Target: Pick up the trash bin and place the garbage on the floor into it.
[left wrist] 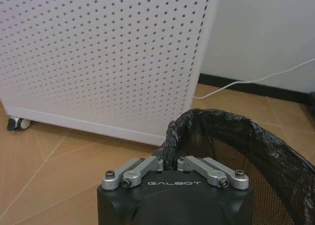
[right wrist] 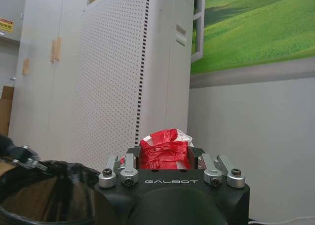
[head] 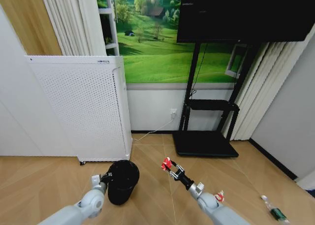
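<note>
The trash bin (head: 123, 181), black with a dark bag lining, stands low in front of the white cabinet. My left gripper (head: 104, 177) is shut on its near rim; the left wrist view shows that gripper (left wrist: 170, 157) pinching the bag-covered edge of the bin (left wrist: 236, 151). My right gripper (head: 168, 165) hovers just right of the bin, shut on a crumpled red-and-white wrapper (right wrist: 164, 150). More garbage lies on the floor (head: 44, 180): a red-and-white piece (head: 219, 196) beside my right arm and a clear bottle (head: 274, 210) with a green label at far right.
A tall white perforated cabinet (head: 81, 107) on castors stands directly behind the bin. A black TV stand (head: 204, 141) sits to the right against the wall, with a white cable (head: 147, 135) along the skirting. Curtains hang at the right.
</note>
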You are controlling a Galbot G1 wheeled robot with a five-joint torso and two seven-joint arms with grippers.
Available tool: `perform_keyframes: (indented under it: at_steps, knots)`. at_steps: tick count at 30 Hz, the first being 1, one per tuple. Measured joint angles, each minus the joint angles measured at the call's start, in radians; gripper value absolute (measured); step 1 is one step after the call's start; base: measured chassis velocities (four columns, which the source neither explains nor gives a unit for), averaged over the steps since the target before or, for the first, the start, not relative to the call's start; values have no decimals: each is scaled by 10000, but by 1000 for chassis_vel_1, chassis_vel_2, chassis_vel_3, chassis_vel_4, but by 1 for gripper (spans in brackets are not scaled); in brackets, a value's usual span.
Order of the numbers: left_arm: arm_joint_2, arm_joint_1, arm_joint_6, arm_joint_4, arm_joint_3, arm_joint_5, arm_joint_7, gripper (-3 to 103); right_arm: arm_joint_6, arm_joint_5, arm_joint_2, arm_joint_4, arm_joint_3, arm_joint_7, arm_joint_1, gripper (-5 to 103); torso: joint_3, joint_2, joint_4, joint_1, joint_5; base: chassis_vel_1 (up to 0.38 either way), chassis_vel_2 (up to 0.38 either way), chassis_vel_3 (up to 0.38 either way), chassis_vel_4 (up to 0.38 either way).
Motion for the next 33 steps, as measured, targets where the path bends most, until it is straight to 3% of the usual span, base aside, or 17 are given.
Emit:
perform_keyframes:
  at_steps: [8, 18, 33]
  knots:
    - [-940, -1835, -80, 237, 1872, -830, -616, 7, -215, 28, -230, 1335, -50, 277, -305, 49, -1, 1, -2, 0, -2, 0, 0, 0, 0]
    - [-1716, -2632, -161, 70, 3258, -1022, -947, 7, -190, -51, -94, 1145, -22, 279, -397, 49, -1, 1, 0, 0, 0, 0, 0, 0, 0]
    - [-1660, -2635, -166, -479, 3397, -1091, -1098, 7, 99, -381, 320, -87, -337, 255, -289, 49, 0, 0, 1, 0, -1, 0, 0, 0, 0]
